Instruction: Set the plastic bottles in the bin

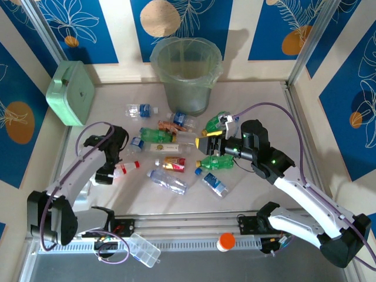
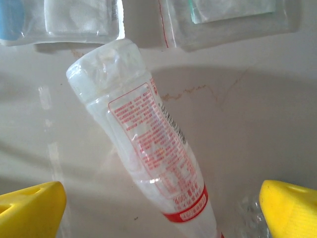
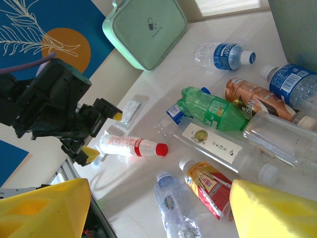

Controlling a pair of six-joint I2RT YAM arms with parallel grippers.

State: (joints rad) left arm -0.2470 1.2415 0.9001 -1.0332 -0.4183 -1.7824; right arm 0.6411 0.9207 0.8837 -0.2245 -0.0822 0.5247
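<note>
Several plastic bottles lie scattered mid-table before the bin [image 1: 187, 73], whose wall edges the right wrist view [image 3: 297, 25]. A clear bottle with red print and a red cap [image 1: 126, 167] [image 3: 131, 146] [image 2: 148, 148] lies on the table, its neck end between the spread yellow fingers [image 2: 29, 208] of my open left gripper [image 1: 108, 169] [image 2: 158, 213] [image 3: 101, 136]. My right gripper [image 1: 201, 153] [image 3: 158, 191] hovers open above the pile, nothing between its fingers [image 3: 270, 213]. A green bottle [image 1: 218, 161] lies right beside it. Another green bottle [image 1: 155, 135] [image 3: 213, 106] lies further left.
A mint green box [image 1: 71, 93] [image 3: 146, 27] leans at the back left wall. An orange-capped jar [image 1: 225, 241] and a clear compartment case [image 1: 144, 249] sit on the front rail. Walls close in on both sides.
</note>
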